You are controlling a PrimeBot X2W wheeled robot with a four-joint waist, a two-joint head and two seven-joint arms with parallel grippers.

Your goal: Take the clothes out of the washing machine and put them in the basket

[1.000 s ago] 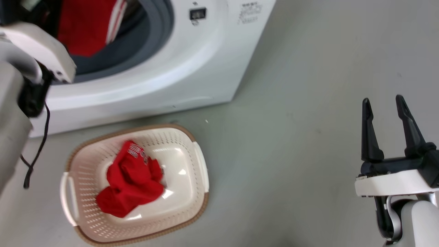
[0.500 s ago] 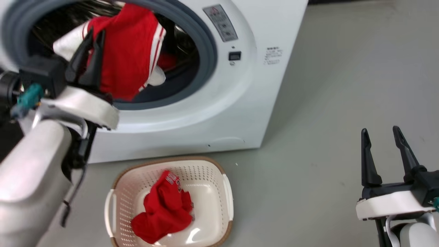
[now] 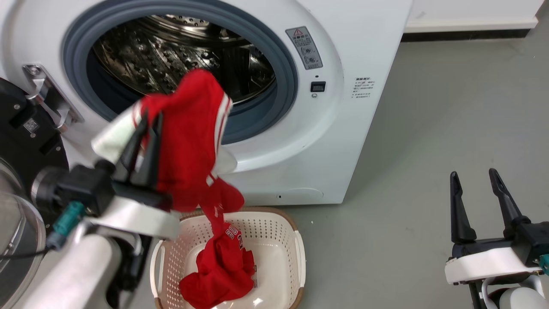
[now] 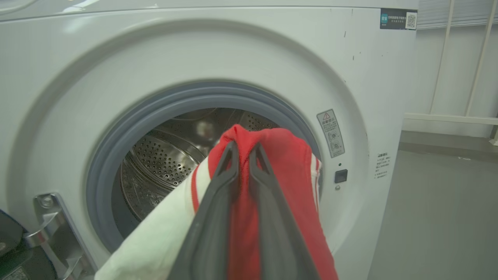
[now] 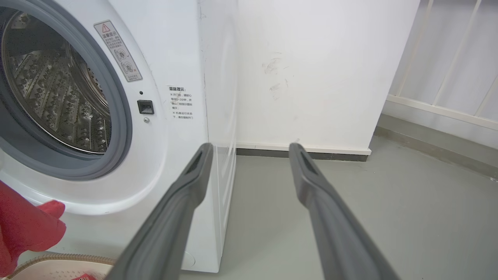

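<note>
With the left gripper (image 3: 151,121), pinched a red garment (image 3: 188,128) between fingers closed almost together, right beside its white part and red-white striped trim. Held that garment in the air outside the washing machine (image 3: 343,141), in front of the lower left of the grey-rimmed round opening. Let the cloth drape down to the right of the gripper, with its lowest fold hanging over the basket (image 3: 274,225). Could not tell from the head view whether that fold touched the second garment (image 3: 218,274) or merely hung in front of it. Found the second garment, red with white lettering, lying crumpled inside the basket, across its middle and near side. Saw the basket standing on the grey floor (image 3: 429,128), just in front of the washing machine's base. Saw the perforated steel drum (image 3: 171,56) through the opening, behind the raised garment. Saw the dark door (image 3: 25,128) swung open at the left, beside the left arm. Held the right gripper (image 3: 473,176) well apart from all this, low at the right above bare floor, fingers spread wide and gripping nothing.
</note>
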